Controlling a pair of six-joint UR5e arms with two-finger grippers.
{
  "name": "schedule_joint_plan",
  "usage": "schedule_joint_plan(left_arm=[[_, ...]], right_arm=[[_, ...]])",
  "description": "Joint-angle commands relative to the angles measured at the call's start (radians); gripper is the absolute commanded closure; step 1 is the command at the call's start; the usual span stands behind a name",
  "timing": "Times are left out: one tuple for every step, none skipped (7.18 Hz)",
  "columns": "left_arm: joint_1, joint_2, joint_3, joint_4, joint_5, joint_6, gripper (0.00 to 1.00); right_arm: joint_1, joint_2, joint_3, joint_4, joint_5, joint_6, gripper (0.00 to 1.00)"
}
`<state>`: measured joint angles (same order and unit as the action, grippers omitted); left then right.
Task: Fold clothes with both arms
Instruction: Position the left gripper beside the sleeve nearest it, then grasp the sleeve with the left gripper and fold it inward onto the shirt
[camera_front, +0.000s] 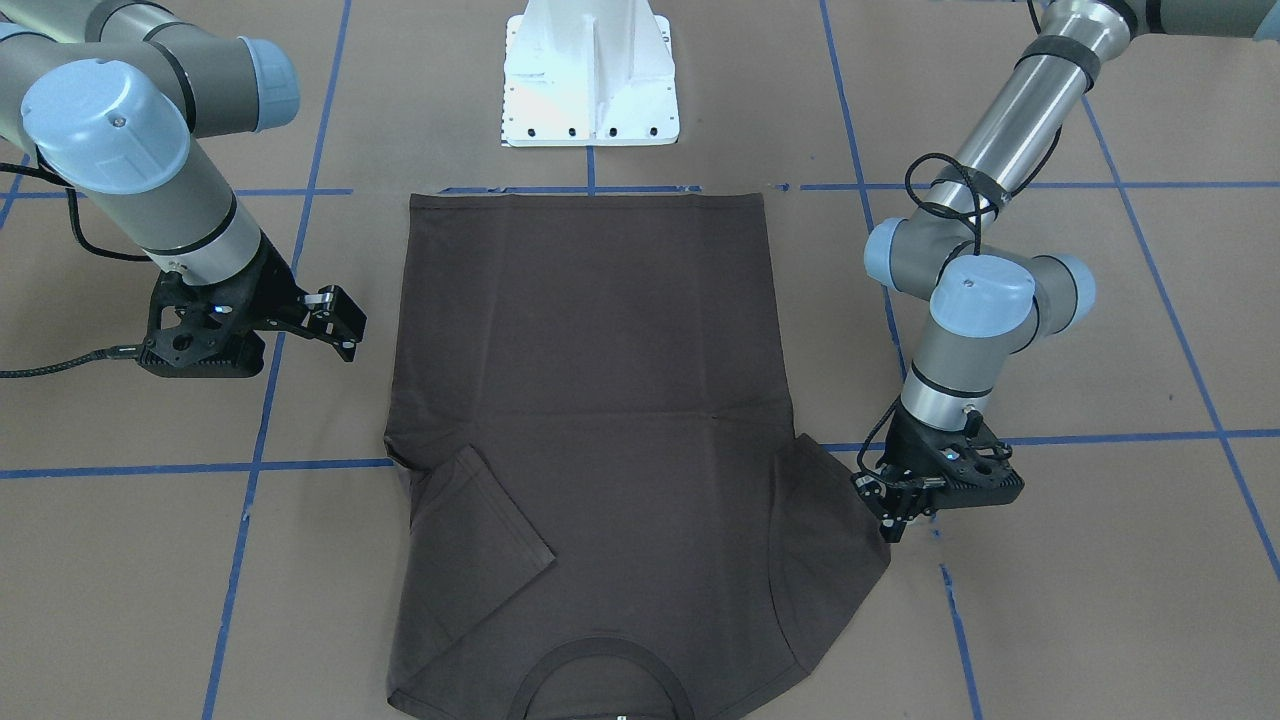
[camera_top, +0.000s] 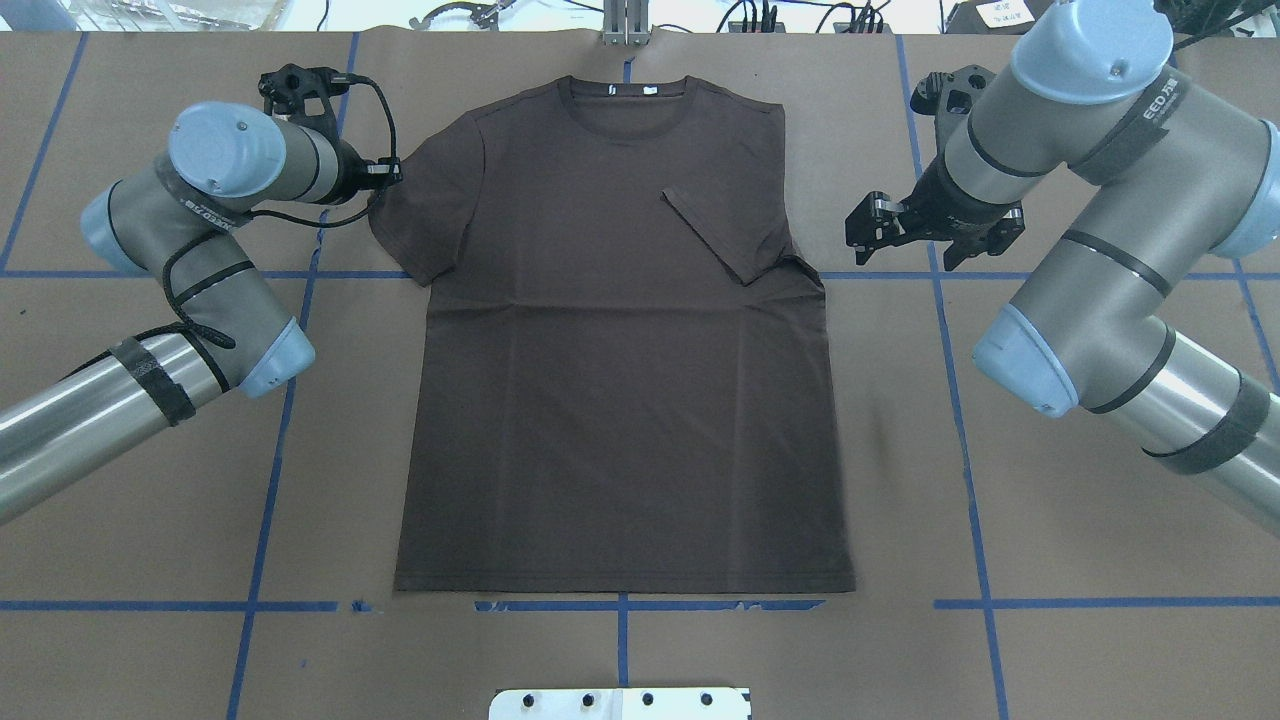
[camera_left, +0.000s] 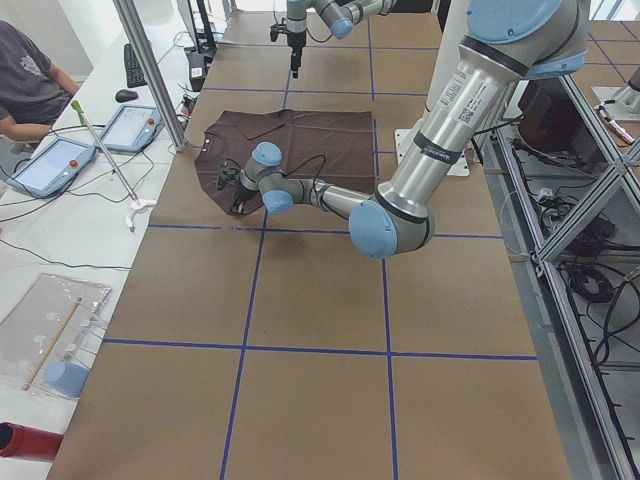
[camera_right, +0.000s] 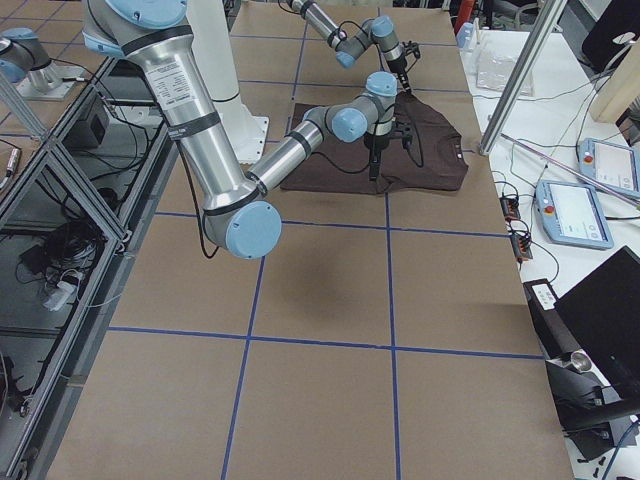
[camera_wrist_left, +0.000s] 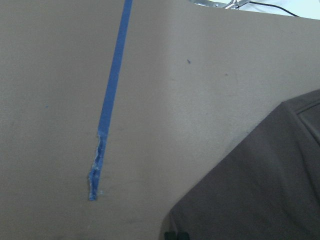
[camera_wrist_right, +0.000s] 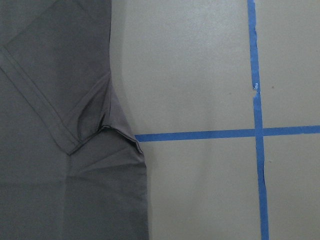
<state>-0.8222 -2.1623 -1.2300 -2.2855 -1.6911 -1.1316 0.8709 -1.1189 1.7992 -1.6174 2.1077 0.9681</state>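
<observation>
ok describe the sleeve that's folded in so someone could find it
A dark brown T-shirt lies flat mid-table, collar away from the robot. Its sleeve on the robot's right is the one: it is turned inward over the chest, while the opposite sleeve spreads outward.

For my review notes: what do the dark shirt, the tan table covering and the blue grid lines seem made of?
Dark brown short-sleeved T-shirt: soft matte knit, likely cotton; it creases and shows stitched hems.
Tan table covering: probably paper or card sheet; flat, dull surface.
Blue grid lines: apparently adhesive tape; one end is torn and frayed.
</observation>
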Motion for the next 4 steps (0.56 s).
schedule_joint_plan(left_arm=[[0.006,-0.06,-0.031,0.076,-0.001,-0.073,1.0],[0.032,-0.17,0.012,0.145,-0.001,-0.155,1.0],[0.061,-0.248,0.083,0.144,0.002,-0.227,1.0],[0.096,-0.346,0.207,0.129,0.008,-0.282,1.0]], right_arm=[[0.0,-0.004,-0.001,0.001,-0.002,0.0,0.0],[0.0,-0.004,0.0,0.001,-0.002,0.0,0.0],[-0.001,-0.005,0.0,0.001,-0.002,0.001,0.0],[-0.001,-0.007,-0.003,0.001,-0.002,0.0,0.0]])
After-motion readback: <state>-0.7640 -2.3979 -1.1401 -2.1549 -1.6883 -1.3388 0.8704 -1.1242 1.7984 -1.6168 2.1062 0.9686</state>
